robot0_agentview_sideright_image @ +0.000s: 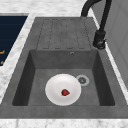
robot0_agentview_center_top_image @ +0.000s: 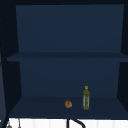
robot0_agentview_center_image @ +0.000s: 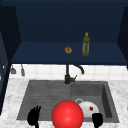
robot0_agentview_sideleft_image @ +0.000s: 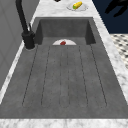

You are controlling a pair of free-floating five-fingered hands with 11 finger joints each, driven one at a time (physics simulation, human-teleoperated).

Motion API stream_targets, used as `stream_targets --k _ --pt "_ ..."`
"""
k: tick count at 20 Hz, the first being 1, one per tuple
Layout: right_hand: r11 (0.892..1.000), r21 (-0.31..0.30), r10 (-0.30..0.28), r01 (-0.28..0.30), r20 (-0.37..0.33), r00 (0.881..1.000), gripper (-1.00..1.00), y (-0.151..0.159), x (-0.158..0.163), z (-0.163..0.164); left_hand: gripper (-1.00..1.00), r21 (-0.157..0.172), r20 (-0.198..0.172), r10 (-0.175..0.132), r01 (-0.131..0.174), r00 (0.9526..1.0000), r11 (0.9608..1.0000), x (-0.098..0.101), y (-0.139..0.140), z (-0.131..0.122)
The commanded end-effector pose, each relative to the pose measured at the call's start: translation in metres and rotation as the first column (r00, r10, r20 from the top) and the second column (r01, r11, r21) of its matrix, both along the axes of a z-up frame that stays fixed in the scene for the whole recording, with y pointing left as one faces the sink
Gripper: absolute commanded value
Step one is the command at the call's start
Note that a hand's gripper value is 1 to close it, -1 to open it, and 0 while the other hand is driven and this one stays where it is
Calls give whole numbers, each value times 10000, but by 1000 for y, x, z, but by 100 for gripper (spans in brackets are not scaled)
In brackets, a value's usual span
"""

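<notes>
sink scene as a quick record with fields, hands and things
left hand: front view, lower left, fingers spread, holding nothing
right hand: lower right, over the sink's front edge
nearest: round white plate with small red piece, in the dark grey sink basin
front: big red ball
shelf: olive glass bottle, small brown round item

Simulated kitchen, grey sink (robot0_agentview_sideright_image: 30, 65) with black faucet (robot0_agentview_center_image: 68, 73), marble countertop (robot0_agentview_sideleft_image: 117, 65), navy wall cabinet (robot0_agentview_center_top_image: 67, 56) holding a bottle (robot0_agentview_center_top_image: 86, 98).
</notes>
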State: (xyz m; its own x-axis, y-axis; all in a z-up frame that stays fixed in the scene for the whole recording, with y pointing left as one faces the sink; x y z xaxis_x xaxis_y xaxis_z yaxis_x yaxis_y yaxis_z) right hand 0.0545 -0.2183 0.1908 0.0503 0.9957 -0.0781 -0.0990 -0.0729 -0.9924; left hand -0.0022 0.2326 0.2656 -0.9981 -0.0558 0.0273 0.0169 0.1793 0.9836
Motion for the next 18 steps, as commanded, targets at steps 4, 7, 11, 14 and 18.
stream_targets --k 4,7,11,14,18 --pt "9999 -128 -74 72 -169 9998 -100 3 24 10 0 -57 112 65 -64 9999 10000 0 0 0" --pt "10000 -70 -56 54 -238 9997 -100 6 34 14 0 -89 195 106 -105 9998 9999 0 0 0" --pt "9999 -99 -98 98 -37 9999 -100 5 51 31 0 -123 269 148 -145 9995 9998 1 -1 0" --pt "9999 -112 4 -6 -194 9998 -100 6 72 38 0 -143 304 172 -167 9994 9998 1 -1 0" --pt "10000 -27 7 -8 -313 9995 -100 12 106 41 0 -163 335 194 -189 9992 9997 1 -1 0"
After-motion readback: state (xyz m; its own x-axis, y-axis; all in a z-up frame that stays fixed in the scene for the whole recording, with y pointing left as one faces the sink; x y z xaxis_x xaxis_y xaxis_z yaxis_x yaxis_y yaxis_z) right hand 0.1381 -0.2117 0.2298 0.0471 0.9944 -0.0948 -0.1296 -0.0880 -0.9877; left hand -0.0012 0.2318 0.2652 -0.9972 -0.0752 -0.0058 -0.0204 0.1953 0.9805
